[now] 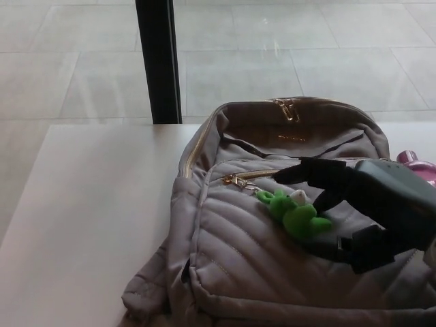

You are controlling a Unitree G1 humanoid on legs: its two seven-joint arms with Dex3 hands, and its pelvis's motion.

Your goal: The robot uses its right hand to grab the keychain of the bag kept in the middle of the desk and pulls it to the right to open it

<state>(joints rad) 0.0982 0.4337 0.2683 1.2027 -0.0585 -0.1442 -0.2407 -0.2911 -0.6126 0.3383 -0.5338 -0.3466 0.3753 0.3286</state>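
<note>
A grey quilted backpack [252,266] lies flat on the white desk [88,218]. A gold zipper [238,179] runs across its front pocket, its pull at the left end. A green plush keychain [294,212] hangs from that pull and rests on the pocket. My right hand [340,204] reaches in from the right with fingers apart, one finger [310,170] above the keychain and another [327,246] below it. The fingers bracket the toy without closing on it. My left hand is out of sight.
A black vertical post [158,61] stands behind the desk's far edge. A pink object [415,163] peeks out behind the bag at the right. Bare desk surface lies to the bag's left. Tiled floor shows beyond.
</note>
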